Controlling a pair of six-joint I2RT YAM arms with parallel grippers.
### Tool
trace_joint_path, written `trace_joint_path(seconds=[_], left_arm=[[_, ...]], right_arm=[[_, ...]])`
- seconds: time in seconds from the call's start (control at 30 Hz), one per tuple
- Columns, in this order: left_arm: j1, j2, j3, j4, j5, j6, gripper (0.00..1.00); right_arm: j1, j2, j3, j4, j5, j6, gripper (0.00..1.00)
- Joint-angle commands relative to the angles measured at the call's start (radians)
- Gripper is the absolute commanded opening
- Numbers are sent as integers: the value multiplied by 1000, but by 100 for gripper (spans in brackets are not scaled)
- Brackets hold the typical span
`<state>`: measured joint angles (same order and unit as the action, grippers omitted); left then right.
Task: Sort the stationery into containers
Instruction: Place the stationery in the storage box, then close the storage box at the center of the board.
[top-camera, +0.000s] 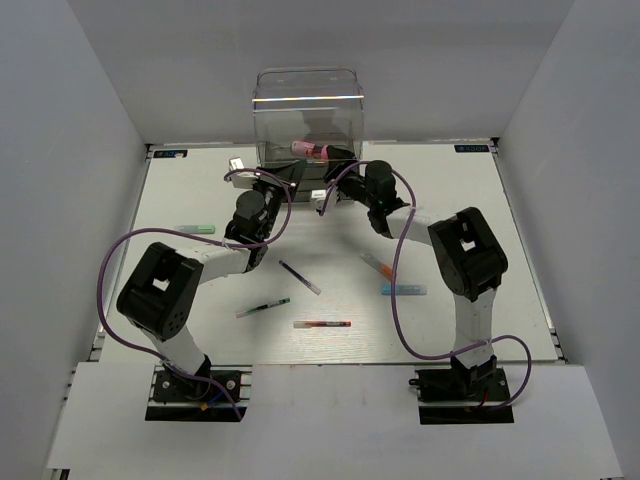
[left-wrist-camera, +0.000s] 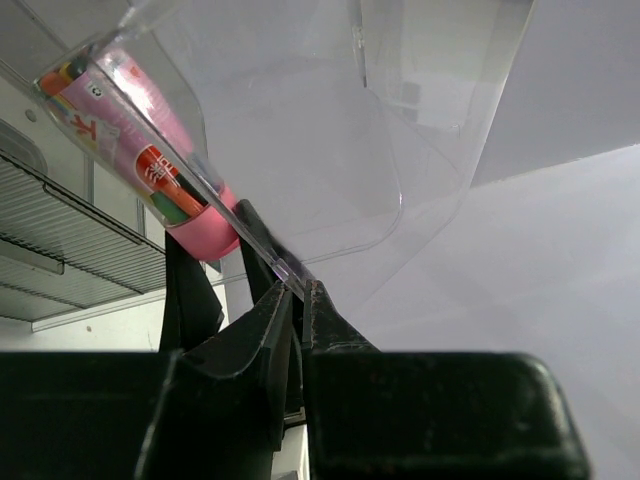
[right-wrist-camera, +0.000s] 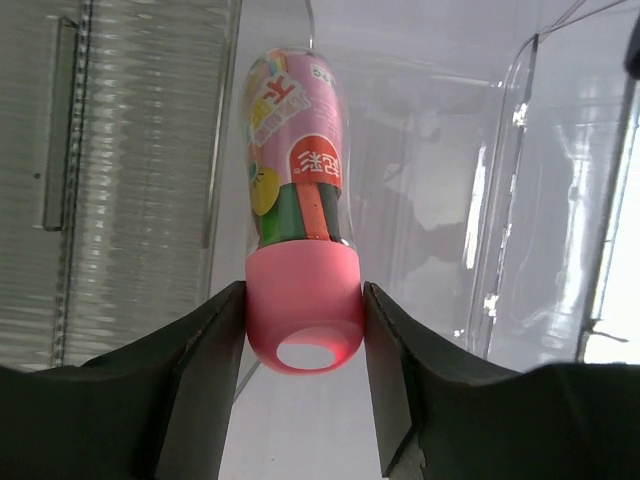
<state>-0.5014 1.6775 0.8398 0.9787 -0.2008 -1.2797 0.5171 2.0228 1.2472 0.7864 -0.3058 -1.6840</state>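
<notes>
Fingertips hard to make out from above. At wrists: left hand (left-wrist-camera: 298, 303) pinches clear drawer (left-wrist-camera: 420, 130) rim; right hand (right-wrist-camera: 303, 325) clamps pink-capped tube (right-wrist-camera: 298, 140) by cap, drawer walls close alongside.

what stays out of sight

in the left wrist view the cabinet (left-wrist-camera: 400, 150) runs off the top and left edges, and the cap (left-wrist-camera: 205, 235) of the tube (left-wrist-camera: 130, 140) is partly covered by dark fingers below it. the body of the left gripper (left-wrist-camera: 297, 290) is cut by the bottom edge. in the right wrist view the right gripper (right-wrist-camera: 303, 300) shows only its fingers (right-wrist-camera: 205, 370), also cut off at the bottom, but the tube's large label print is clear enough to read. from above, both grippers' fingertips are hidden under their wrists, the cabinet's drawers cannot be counted, and the thin pens (top-camera: 300, 277) are too small to show markings.
</notes>
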Motion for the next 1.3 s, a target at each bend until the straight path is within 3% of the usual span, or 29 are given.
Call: trace_joint_path(seconds=[0.0, 0.03, 0.07, 0.27, 0.57, 0.67, 0.8, 0.83, 0.9, 0.93, 0.97, 1.0, 1.03, 1.13, 1.2, 1.27], left_arm=[[0, -44, 16, 52, 6, 8, 0], [0, -44, 16, 52, 6, 8, 0], [0, -44, 16, 52, 6, 8, 0], [0, -44, 16, 52, 6, 8, 0], [0, -44, 16, 52, 6, 8, 0], [0, -44, 16, 52, 6, 8, 0], [0, -44, 16, 52, 6, 8, 0], [0, -44, 16, 52, 6, 8, 0], [0, -44, 16, 52, 6, 8, 0], [0, -44, 16, 52, 6, 8, 0], [0, -44, 4, 52, 6, 8, 0], [0, -44, 4, 52, 6, 8, 0], [0, -44, -5, 43, 6, 8, 0], [0, -53, -34, 2, -14, 8, 0], [0, -67, -56, -85, -38, -3, 8], [0, -76, -67, -138, -48, -3, 22]], right_arm=[[-3, 1, 55, 80, -15, -23, 54], [-3, -1, 51, 82, -15, -20, 67], [-5, -3, 47, 82, -15, -19, 73], [-5, -27, 20, 94, -26, 15, 88], [-8, -134, -126, 120, -130, 148, 84], [-12, -203, -192, 119, -189, 194, 80], [-19, -246, -279, 119, -253, 251, 67], [-23, -256, -301, 117, -265, 262, 52], [-25, -291, -334, 114, -286, 337, 35], [-25, -299, -354, 116, -285, 365, 12], [-26, -330, -379, 116, -285, 423, 0], [-29, -346, -394, 128, -265, 467, 0], [-32, -358, -406, 172, -253, 629, 0], [-35, -423, -482, 156, -188, 755, 0], [-43, -475, -502, 102, -145, 802, 0], [-51, -519, -514, 67, -125, 889, 13]])
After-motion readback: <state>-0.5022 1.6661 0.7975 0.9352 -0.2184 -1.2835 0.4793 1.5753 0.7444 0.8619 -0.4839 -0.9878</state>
